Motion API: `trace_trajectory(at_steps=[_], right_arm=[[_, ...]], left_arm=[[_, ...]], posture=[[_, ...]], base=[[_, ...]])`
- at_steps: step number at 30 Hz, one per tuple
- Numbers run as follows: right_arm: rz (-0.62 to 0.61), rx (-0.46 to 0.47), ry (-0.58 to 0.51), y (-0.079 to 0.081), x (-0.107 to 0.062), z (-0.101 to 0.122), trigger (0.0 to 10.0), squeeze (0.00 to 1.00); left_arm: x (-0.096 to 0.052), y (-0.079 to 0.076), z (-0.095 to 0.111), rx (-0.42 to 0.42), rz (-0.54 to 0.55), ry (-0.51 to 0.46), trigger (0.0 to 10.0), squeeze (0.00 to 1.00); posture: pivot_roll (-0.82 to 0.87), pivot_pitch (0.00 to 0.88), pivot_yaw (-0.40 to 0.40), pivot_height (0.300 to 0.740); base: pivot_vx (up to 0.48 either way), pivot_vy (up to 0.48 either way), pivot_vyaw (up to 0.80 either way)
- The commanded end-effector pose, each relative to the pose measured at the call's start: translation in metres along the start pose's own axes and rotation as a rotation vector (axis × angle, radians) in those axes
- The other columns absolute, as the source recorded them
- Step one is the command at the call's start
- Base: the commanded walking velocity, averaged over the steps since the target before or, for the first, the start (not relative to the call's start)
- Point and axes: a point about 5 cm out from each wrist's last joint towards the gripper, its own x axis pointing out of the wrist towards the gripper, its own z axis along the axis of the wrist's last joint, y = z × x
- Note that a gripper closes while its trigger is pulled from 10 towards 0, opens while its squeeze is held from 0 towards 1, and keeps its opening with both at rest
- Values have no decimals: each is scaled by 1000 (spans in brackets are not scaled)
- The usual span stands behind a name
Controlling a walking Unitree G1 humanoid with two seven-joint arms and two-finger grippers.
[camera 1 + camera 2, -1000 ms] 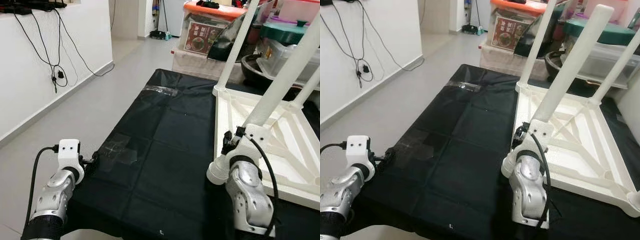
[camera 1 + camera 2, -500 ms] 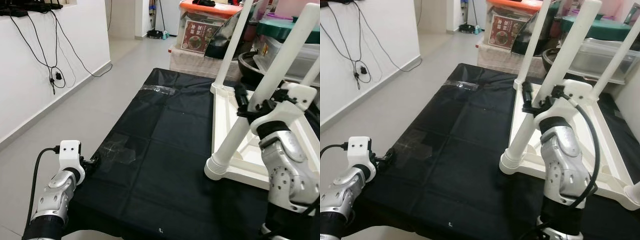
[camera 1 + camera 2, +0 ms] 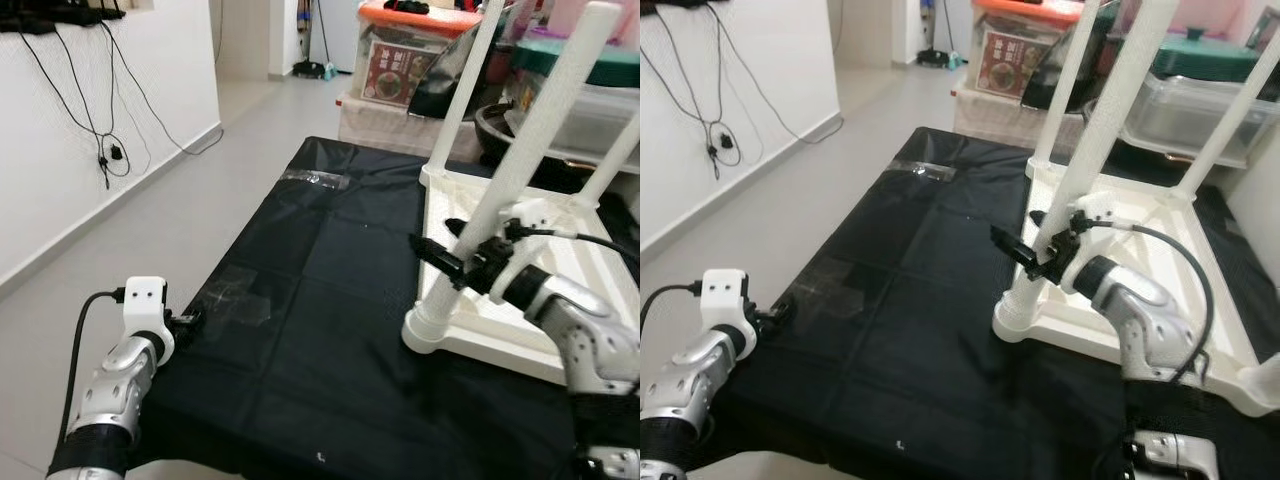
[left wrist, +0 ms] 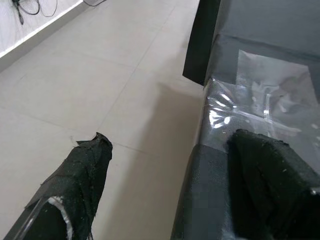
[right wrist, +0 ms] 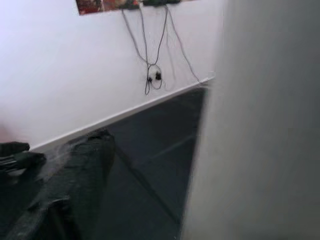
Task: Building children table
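**Right gripper at the near table leg, jaws spread around it**

The white children's table (image 3: 560,300) lies upside down on the black sheet (image 3: 330,300), filling the right half of the head views, its underside ribs facing up. Three white legs rise from its corners toward the upper right of the frame; the near leg (image 3: 520,180) leans from its socket collar (image 3: 432,330) at the table's near left corner.

The right gripper (image 3: 1032,240) reaches in from the lower right at the lower part of that leg. Its fingers stand apart, one black finger (image 3: 437,256) jutting left past the leg; in the right wrist view the pale leg (image 5: 260,120) sits close beside a dark finger (image 5: 75,185). Whether the pads touch the leg I cannot tell.

The left gripper (image 3: 188,325) rests at the sheet's near left edge, beside a taped clear patch (image 3: 235,297), its fingers apart and holding nothing.

The step in hand looks like seating or tightening this leg. Next, the jaws would need to close squarely on the leg, then turn or press it along its own axis; a slanted push could tip the table.
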Motion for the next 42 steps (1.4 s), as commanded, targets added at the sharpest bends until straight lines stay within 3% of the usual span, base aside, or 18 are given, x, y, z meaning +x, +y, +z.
trace_trajectory(at_steps=[1, 3, 4, 14, 16, 19, 24, 25, 26, 27, 28, 29, 30, 32, 33, 34, 38, 42], right_arm=[[39, -5, 17, -3, 8, -1, 3333, 0], [39, -5, 17, -3, 8, -1, 3333, 0], [40, 7, 21, -6, 9, -2, 0, 0], [75, 71, 29, -10, 1, -14, 0, 0], [53, 79, 15, -11, 1, -16, 0, 0], [-59, 18, 2, -16, 4, -22, 0, 0], [-80, 22, 13, -15, 5, -26, 0, 0], [-278, 47, 55, -11, 7, -35, 0, 0], [-556, 74, 87, -10, 4, -43, 0, 0], [-556, 74, 87, -10, 4, -43, 0, 0], [-760, 92, 114, -9, -3, -48, 0, 0], [-881, 102, 131, -8, -9, -52, 0, 0], [-881, 102, 131, -8, -9, -52, 0, 0], [-1057, 161, 106, 11, -17, -60, 0, 0], [-1057, 161, 106, 11, -17, -60, 0, 0], [-1124, 194, 93, 21, -20, -64, 0, 0], [-1164, 227, 63, 37, -18, -67, 0, 0], [-1147, 229, 58, 41, -14, -67, 0, 0]], left_arm=[[-1, -2, -7, 11, -5, 26, 10000, 0], [-1, -2, -7, 11, -5, 26, 10000, 0], [-2, -1, -8, 11, -3, 25, 10000, 0], [-5, 0, -12, 16, -5, 35, 10000, 0], [-4, -2, -12, 16, -11, 35, 10000, 0], [-3, -4, -11, 17, -19, 32, 10000, 0], [-3, -4, -11, 17, -19, 32, 10000, 0], [-4, -3, -11, 17, -20, 34, 10000, 0], [-4, -2, -12, 18, -19, 38, 10000, 0], [-4, -2, -12, 18, -19, 38, 10000, 0], [-5, -2, -13, 18, -19, 41, 10000, 0], [-5, -2, -13, 19, -18, 43, 10000, 0], [-5, -2, -13, 19, -18, 43, 10000, 0], [-5, -3, -13, 11, -16, 42, 10000, 0], [-5, -3, -13, 11, -16, 42, 10000, 0], [-5, -4, -14, 8, -16, 42, 10000, 0], [-4, -5, -14, 5, -18, 43, 10000, 0], [-4, -5, -14, 5, -19, 43, 10000, 0]], posture=[[142, 0, -133, 740], [142, 0, -133, 740], [147, 0, -138, 740], [138, 0, -129, 740], [136, 0, -128, 740], [135, 0, -128, 740], [135, 0, -127, 740], [131, 0, -118, 740], [128, 0, -116, 740], [128, 0, -116, 740], [128, 0, -116, 740], [128, 0, -116, 740], [128, 0, -116, 740], [127, 0, -111, 740], [127, 0, -111, 740], [127, 0, -111, 740], [119, 0, -106, 740], [114, 0, -104, 740]], base=[[0, 0, 0], [0, 0, 0], [0, 0, 0], [0, 0, 0], [0, 0, 0], [0, 0, 0], [0, 0, 0], [0, 0, 0], [0, 0, 0], [0, 0, 0], [0, 0, 0], [0, 0, 0], [0, 0, 0], [0, 0, 0], [0, 0, 0], [0, 0, 0], [0, 0, 0], [0, 0, 0]])
